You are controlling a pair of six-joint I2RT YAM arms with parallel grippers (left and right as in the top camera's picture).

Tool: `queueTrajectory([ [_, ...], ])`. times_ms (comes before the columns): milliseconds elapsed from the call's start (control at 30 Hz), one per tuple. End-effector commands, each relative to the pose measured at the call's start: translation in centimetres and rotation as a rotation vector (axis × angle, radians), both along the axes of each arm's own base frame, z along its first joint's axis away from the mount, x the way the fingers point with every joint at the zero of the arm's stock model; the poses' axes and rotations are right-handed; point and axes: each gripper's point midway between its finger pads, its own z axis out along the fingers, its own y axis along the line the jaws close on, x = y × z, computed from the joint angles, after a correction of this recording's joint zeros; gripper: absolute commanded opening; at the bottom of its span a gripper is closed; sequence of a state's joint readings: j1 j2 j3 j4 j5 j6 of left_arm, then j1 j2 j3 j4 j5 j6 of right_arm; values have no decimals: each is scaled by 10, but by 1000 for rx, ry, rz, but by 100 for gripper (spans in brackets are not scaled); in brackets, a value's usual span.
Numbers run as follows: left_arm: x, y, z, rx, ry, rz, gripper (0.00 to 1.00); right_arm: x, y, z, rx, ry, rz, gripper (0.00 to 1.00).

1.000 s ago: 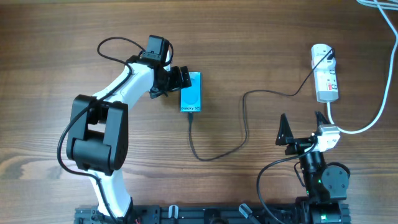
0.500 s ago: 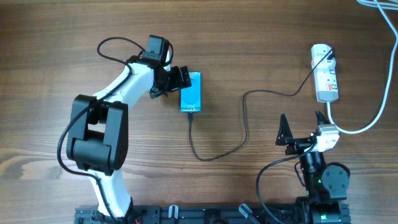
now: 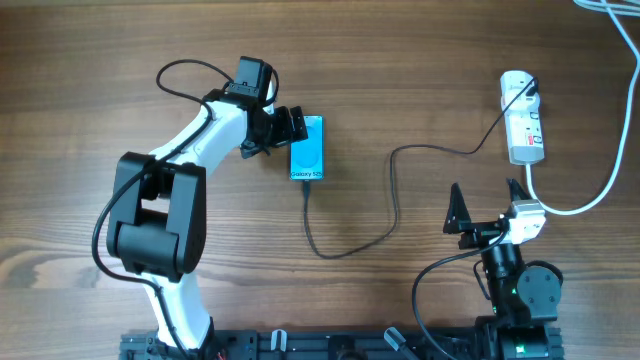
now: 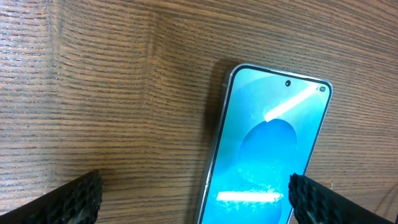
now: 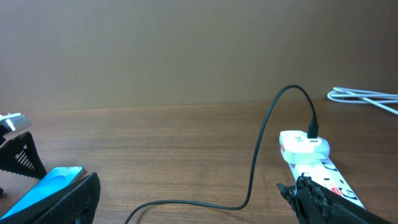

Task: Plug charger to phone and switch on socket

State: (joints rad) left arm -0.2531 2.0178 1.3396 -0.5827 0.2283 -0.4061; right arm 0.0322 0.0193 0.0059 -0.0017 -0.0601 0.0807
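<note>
The phone (image 3: 308, 149) lies flat on the wooden table, its cyan screen lit; it also shows in the left wrist view (image 4: 267, 149) and the right wrist view (image 5: 43, 186). The thin black charger cable (image 3: 395, 190) runs from the phone's near end to a white plug in the white socket strip (image 3: 523, 130), also seen in the right wrist view (image 5: 314, 163). My left gripper (image 3: 283, 130) is open, its fingers astride the phone's left edge (image 4: 196, 196). My right gripper (image 3: 485, 212) is open and empty near the front right, below the socket.
A thick white lead (image 3: 600, 190) loops from the socket's near end to the table's right edge and far right corner. The black cable loop (image 5: 205, 202) lies on the table between the phone and the socket.
</note>
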Motion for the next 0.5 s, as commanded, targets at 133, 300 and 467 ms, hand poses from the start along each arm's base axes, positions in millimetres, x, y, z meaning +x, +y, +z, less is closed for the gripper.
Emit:
queueTrajectory([
  [133,-1,2,-4,11,6,1,100,-1,3,4,-13,-20,18,100],
  [300,0,1,-1,10,-1,1,100,-1,3,4,-13,-20,18,100],
  [467,4,1,16,-1,-40,1,100,-1,3,4,-13,-20,18,100],
])
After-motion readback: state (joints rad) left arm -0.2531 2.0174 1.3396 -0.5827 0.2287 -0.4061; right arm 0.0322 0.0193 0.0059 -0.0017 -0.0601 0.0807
